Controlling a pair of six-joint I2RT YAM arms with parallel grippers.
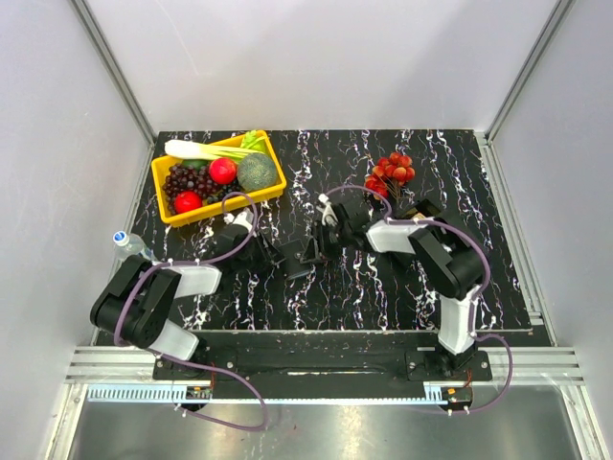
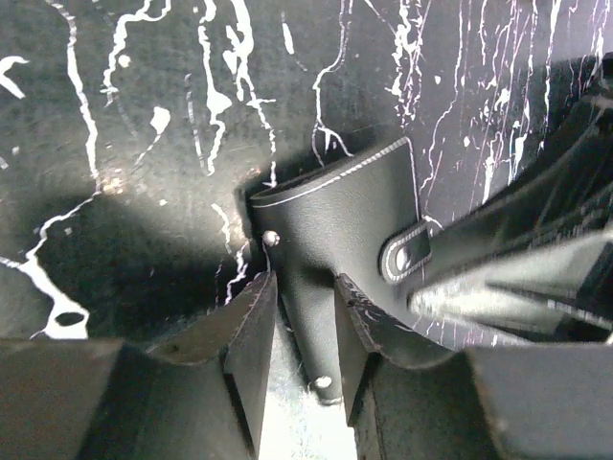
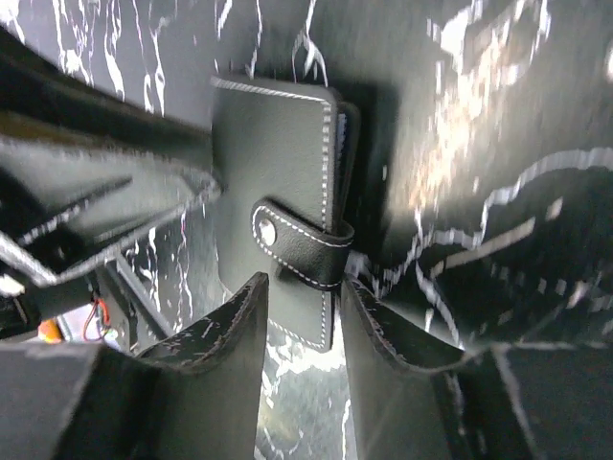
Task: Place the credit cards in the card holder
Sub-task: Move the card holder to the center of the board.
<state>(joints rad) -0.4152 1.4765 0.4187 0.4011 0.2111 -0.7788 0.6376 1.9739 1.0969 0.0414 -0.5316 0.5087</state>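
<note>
Wallet (image 3: 278,144), its strap (image 3: 302,251) snapped shut, sits on the bench (image 1: 383,287) between left arm (image 1: 196,280) and right arm (image 1: 393,235). Left jaws stand narrow astride one edge, right jaws narrow astride the strap side; whether either pair pinches it I cannot tell.

No readable text, label, brand or number on the card holder (image 3: 278,144) or anywhere else.
</note>
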